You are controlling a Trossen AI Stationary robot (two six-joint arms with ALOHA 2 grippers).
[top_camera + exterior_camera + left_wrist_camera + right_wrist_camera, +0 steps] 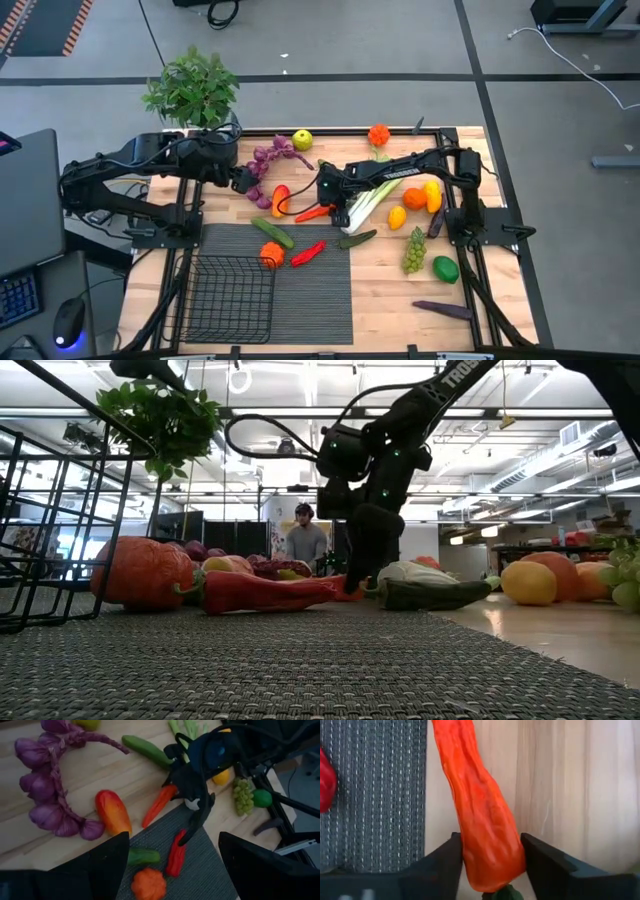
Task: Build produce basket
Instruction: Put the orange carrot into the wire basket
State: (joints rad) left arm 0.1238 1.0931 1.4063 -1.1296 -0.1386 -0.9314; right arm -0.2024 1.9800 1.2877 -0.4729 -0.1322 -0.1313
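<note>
Black wire mesh marks our goal: the shallow square basket [228, 298] sits nearest us on the dark ribbed mat [300, 300], with none of the produce in it so far as we can see. Beside its far corner lie a small knobbly orange gourd [271, 255], a red pepper [307, 252] and a green cucumber [272, 232], within easy reach for loading. Farther back, our right gripper [322, 192] stands over the long orange-red pepper [480, 810] at the mat's far edge, fingers set either side of its stem end and touching it, gripping or about to, we judge. Our left gripper [243, 179] waits open near the braided purple bulbs [270, 165]. The remaining fruit is scattered on the wooden table [390, 290] to the right.
</note>
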